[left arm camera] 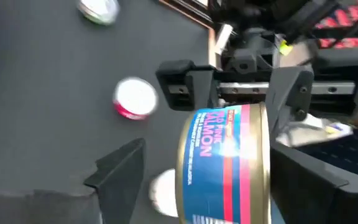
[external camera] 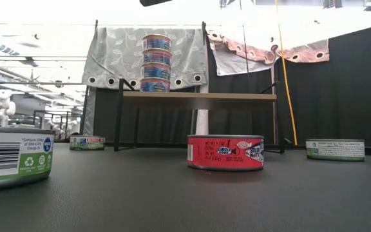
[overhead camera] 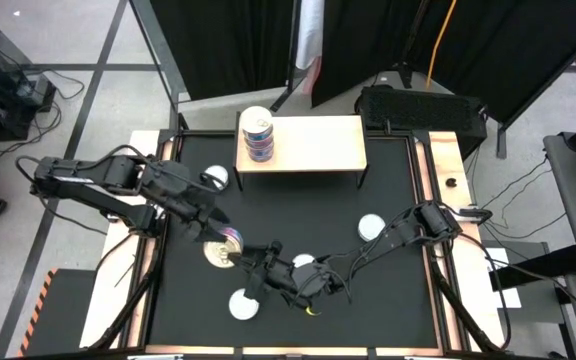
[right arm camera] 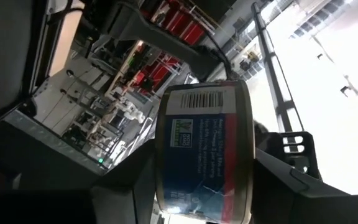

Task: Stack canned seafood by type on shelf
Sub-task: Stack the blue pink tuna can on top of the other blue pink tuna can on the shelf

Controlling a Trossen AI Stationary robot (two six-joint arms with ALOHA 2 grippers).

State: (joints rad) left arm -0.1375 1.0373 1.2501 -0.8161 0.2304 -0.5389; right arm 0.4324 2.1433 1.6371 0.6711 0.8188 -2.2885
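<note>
Gold-rimmed tin [left arm camera: 225,165], blue label, red stripe.

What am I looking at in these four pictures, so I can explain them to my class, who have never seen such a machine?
This is a robot with two dark arms at a black table. Each arm ends in a two-finger gripper. One picture looks straight down from above, one looks level across the tabletop, and the other two come from a camera on each wrist.

At the back stands a small wooden shelf carrying a stack of four tins. Loose tins lie on the table, among them a red tin and a green-labelled tin.

The arms meet near the middle. The right gripper is closed on a blue salmon tin, which is lifted on its side. The left gripper sits right beside it, fingers open.
</note>
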